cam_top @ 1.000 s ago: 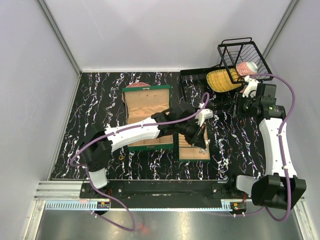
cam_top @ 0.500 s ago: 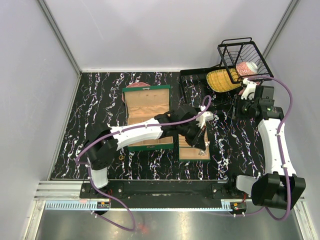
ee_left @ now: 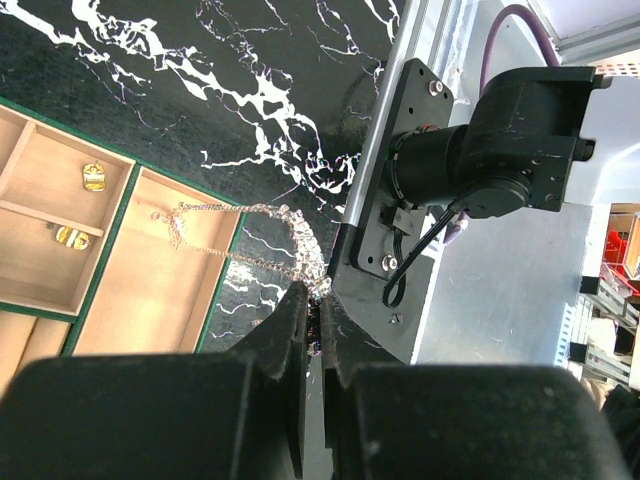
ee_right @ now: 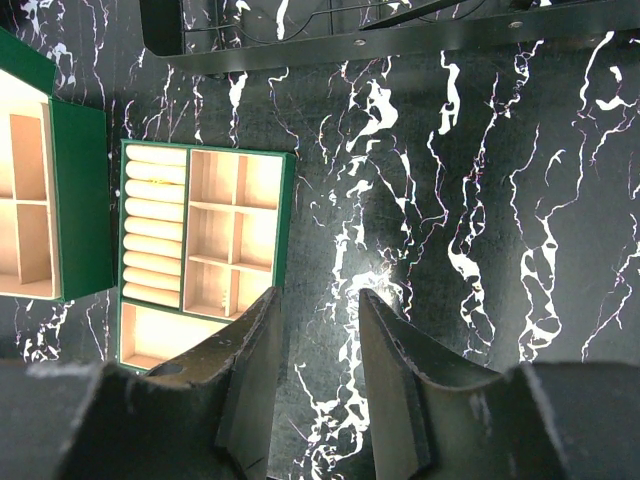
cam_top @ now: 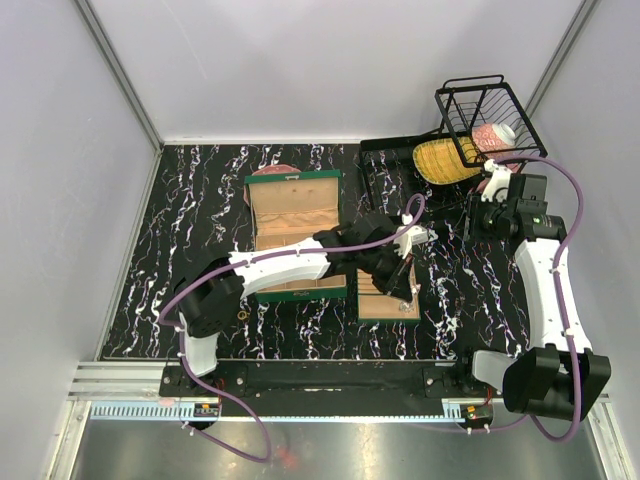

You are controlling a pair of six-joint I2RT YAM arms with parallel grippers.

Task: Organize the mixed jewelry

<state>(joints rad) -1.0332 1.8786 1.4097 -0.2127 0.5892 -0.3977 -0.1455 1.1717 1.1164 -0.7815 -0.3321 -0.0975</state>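
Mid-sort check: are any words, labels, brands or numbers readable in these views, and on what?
No text can be read in any view.
Pink-and-white container in the wire basket: any print is too small to read.
Small tags on the front rail: too small to read.
Green box and small tray: no markings visible.

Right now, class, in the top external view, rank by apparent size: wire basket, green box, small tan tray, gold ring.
1. Green box.
2. Wire basket, close behind; tilted, so unsure.
3. Small tan tray, partly covered by the left arm.
4. Gold ring.
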